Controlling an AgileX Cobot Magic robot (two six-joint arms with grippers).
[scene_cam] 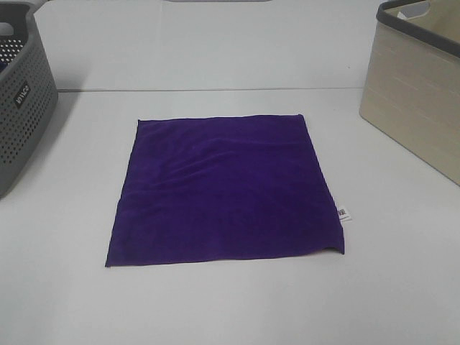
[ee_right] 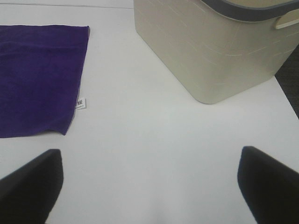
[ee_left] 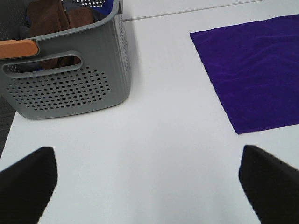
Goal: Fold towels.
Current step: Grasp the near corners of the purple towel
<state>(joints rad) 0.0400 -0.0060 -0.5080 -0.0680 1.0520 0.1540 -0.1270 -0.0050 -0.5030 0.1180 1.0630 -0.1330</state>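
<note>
Grey basket (scene_cam: pixel 21 108): I see it left of the towel (scene_cam: pixel 226 190), well apart from it, a perforated plastic tub standing upright on the table (scene_cam: pixel 230 309)
Basket load: a brown cloth (ee_left: pixel 56 23) bunched inside, with something blue behind it that I cannot make out; a tan handle (ee_left: pixel 17 48) sits on the rim
Beige bin (scene_cam: pixel 417 93): right of the towel, also well apart, with a dark grey rim and pale walls
Towel look: deep purple plush, spread out in one layer as a rough square, with soft ripples across its far half and its near right corner lifted slightly off the white surface
Tag (ee_right: pixel 81 102): small and white, sticking out from the towel's right edge close to that lifted corner, lying on the table
Towel place: midway between basket and bin, its whole top face open to my overhead camera
Left gripper (ee_left: pixel 149 186): fingers (ee_left: pixel 28 182) spread wide and grasping nothing, over bare table off the towel's near left corner, not touching the towel
Right gripper (ee_right: pixel 149 186): likewise released wide, empty, over bare table off the towel's near right corner, clear of towel and bin
</note>
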